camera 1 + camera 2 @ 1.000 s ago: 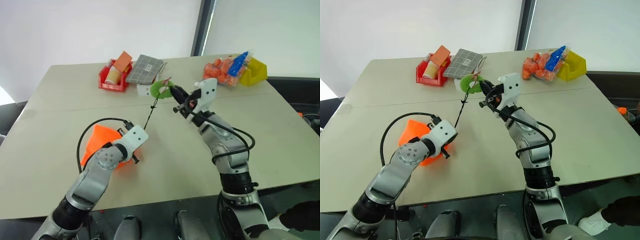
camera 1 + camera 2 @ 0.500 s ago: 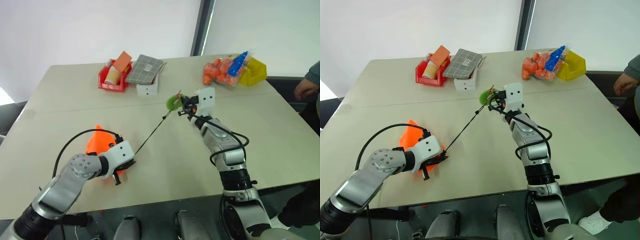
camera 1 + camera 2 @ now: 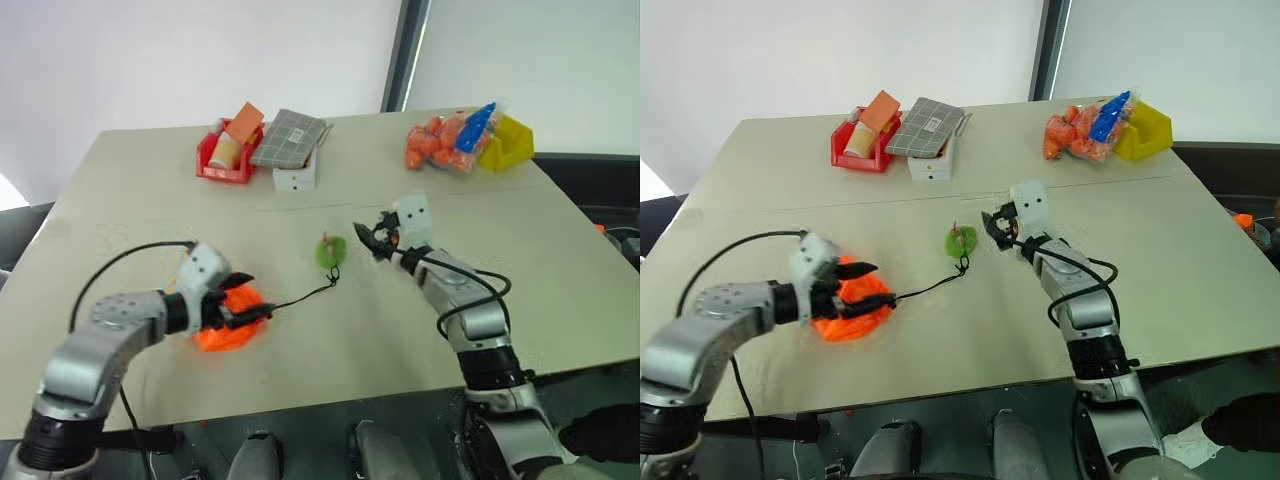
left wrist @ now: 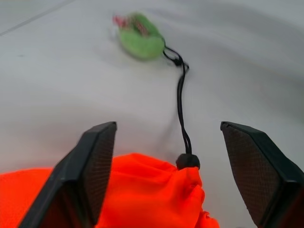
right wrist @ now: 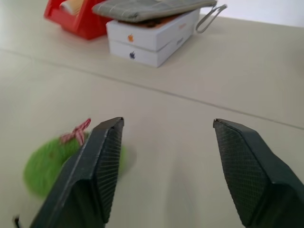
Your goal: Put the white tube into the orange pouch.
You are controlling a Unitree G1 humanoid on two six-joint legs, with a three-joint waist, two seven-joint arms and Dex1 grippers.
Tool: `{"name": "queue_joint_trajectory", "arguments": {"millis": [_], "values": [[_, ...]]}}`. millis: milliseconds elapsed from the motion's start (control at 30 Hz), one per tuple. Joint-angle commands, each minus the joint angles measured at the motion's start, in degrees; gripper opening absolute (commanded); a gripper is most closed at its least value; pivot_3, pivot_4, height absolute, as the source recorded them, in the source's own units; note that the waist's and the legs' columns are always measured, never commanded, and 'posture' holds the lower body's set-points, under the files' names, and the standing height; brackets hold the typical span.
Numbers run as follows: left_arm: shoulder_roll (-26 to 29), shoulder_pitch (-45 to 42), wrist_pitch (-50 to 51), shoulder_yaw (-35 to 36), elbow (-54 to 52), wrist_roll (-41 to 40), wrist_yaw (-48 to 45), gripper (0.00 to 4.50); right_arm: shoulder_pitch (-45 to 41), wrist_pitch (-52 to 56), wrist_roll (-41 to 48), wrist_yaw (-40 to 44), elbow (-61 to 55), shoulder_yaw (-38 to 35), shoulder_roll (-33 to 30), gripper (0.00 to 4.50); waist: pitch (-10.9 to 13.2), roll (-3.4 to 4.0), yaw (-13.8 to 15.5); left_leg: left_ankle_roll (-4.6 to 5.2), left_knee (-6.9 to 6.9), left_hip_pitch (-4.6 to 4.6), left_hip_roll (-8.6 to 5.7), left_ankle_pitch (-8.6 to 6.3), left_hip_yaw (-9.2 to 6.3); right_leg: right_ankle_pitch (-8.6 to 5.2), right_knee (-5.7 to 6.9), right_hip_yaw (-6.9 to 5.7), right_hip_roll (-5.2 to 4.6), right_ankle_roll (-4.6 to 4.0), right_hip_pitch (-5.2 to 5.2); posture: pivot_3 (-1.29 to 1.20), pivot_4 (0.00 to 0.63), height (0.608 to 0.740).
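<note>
Orange pouch (image 3: pixel 848 312) cinched on table (image 3: pixel 1160 260), both tools apparently open, empty

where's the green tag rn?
Head views: green tag lies mid-table, between the orange pouch and the open right gripper.

A red plastic bin (image 3: pixel 222 160) holding an orange box stands at the far side of the beige table (image 3: pixel 560 250). Beside it, a grey checked fabric pouch (image 3: pixel 289 137) lies on a white carton (image 3: pixel 297 178). Well apart, a clear bag of orange balls (image 3: pixel 436 146) touches a yellow plastic bin (image 3: pixel 510 143).
</note>
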Motion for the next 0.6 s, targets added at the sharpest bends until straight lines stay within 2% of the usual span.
{"name": "queue_joint_trajectory", "arguments": {"millis": [33, 233, 400, 600], "values": [[1.73, 1.38, -1.21, 7.33, 4.13, -3.17, -0.66, 3.79, 1.54, -2.59, 0.70, 4.14, -3.93, -0.20, -2.47, 3.16, 0.00, 0.00, 0.01, 0.00, 0.00, 0.01, 0.00, 0.00, 0.00, -0.02, 0.00, 0.00, 0.00, 0.03, 0.00, 0.00, 0.150, 0.740], [1.10, 6.05, -13.71, 13.57, 15.95, 3.69, 5.82, 3.79, 8.45, -5.27, 3.48, 10.90, -6.62, -2.84, -6.76, 3.16, -0.01, -0.03, 0.12, 0.00, 0.00, 0.02, 0.00, 0.00, 0.00, -0.10, -0.05, 0.00, -0.01, 0.15, 0.03, 0.00, 0.150, 0.740], [-2.08, 9.99, -22.00, 15.52, 17.13, 5.45, 9.51, 3.79, 14.44, -7.97, 6.79, 15.79, -7.48, -5.34, -8.74, 3.16, -0.03, -0.07, 0.44, -0.02, 0.01, -0.03, 0.00, -0.01, 0.05, 0.01, -0.17, 0.00, -0.07, -0.02, 0.06, 0.00, 0.150, 0.740], [-4.77, 14.06, -24.06, 13.53, 15.39, 5.04, 10.34, 3.79, 16.07, -8.11, 8.03, 17.44, -6.64, -6.26, -9.63, 3.16, -0.04, -0.09, 0.40, -0.03, 0.09, 0.01, 0.00, -0.01, 0.06, -0.02, -0.16, 0.00, -0.07, 0.03, 0.07, 0.00, 0.150, 0.740]]}}
